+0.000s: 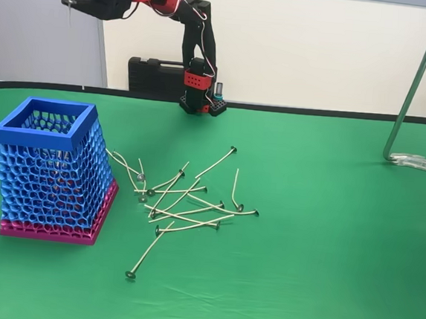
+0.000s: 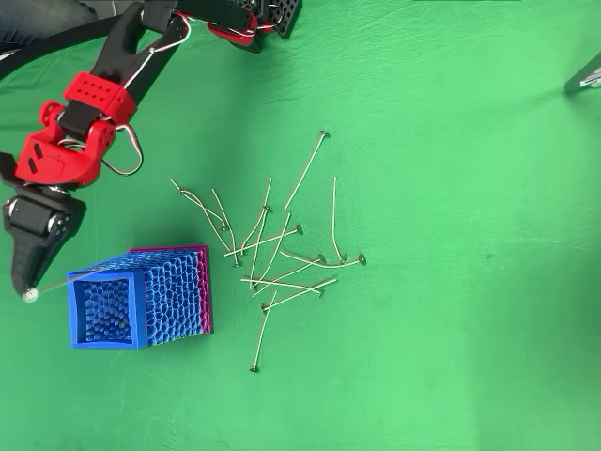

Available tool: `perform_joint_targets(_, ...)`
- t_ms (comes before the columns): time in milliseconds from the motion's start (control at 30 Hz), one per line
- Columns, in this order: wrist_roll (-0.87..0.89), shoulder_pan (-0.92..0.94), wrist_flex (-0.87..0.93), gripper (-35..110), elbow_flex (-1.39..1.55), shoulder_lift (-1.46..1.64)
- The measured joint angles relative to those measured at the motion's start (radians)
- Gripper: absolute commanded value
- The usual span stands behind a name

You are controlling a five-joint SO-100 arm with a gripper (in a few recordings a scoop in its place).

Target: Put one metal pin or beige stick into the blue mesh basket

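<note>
Gripper raised high at the upper left of the fixed view, black jaws pinched nearly shut on a thin pin hanging down from the tips. In the overhead view, gripper at the left edge, just left of the basket's rim, with that pin reaching from a small round head by the tips toward the rim's upper left corner; not clear whether its far end is over the opening or just touching the rim. Basket standing upright on the green table at the left of the fixed view, blue mesh walls, solid blue square rim, magenta base. Nothing clearly made out inside through the mesh. Loose pile of pins scattered on the cloth just right of the basket, criss-crossed, each with a small round head; nearest ones lying close to the magenta base. Same pile spread right of the basket in the overhead view, one pin lying apart below the others. Red and black arm rising from its base at the table's far edge, bent over toward the left. Metal stand at the far right of the fixed view, well apart from everything else.
</note>
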Motion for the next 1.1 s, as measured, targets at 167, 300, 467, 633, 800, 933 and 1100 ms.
perform_joint_targets(167, -0.037, -0.005, -0.025, 0, -0.094, -0.084)
perform_joint_targets(300, -0.067, -0.008, -0.026, 0, -0.166, -0.163)
perform_joint_targets(467, -0.084, -0.008, -0.048, 0, -0.219, -0.242)
perform_joint_targets(633, -0.086, -0.002, -0.061, 0, -0.279, -0.328)
perform_joint_targets(800, -0.092, 0.017, -0.084, 0, -0.337, -0.41)
perform_joint_targets(933, -0.127, 0.025, -0.138, 0, -0.342, -0.482)
perform_joint_targets(1100, -0.133, 0.028, -0.155, 0, -0.342, -0.518)
